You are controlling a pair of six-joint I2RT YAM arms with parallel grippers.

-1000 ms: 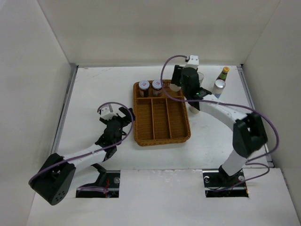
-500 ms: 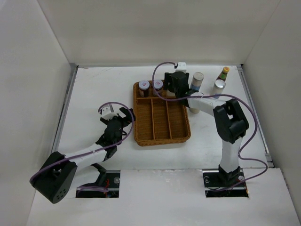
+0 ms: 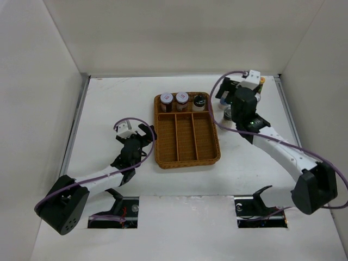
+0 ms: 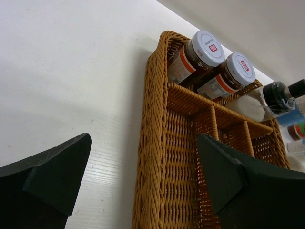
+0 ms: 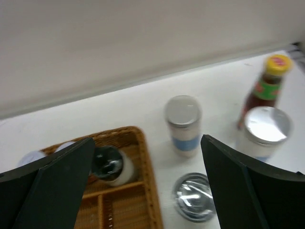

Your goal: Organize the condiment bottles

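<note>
Two brown jars with white lids (image 3: 174,100) (image 4: 198,55) and a black-capped bottle (image 3: 200,102) (image 5: 108,164) stand in the back compartment of the wicker tray (image 3: 187,161) (image 4: 152,143). Right of the tray stand two white-blue silver-topped cylinders (image 5: 183,124) (image 5: 263,131), a red sauce bottle with a yellow cap (image 5: 267,88) (image 3: 262,80) and a short silver-lidded jar (image 5: 194,196) (image 3: 228,114). My right gripper (image 5: 147,140) (image 3: 224,97) hangs open and empty above the loose things just right of the tray. My left gripper (image 4: 143,138) (image 3: 145,132) is open by the tray's left rim.
White walls close in the table on three sides. The tray's three long front compartments (image 3: 185,136) hold nothing. In the top view my right arm (image 3: 272,144) covers most of the bottles standing to the right of the tray.
The right gripper opened and let go of the black-capped bottle, which now stands in the tray's back compartment, then swung right toward the loose bottles. The left arm has not moved.
</note>
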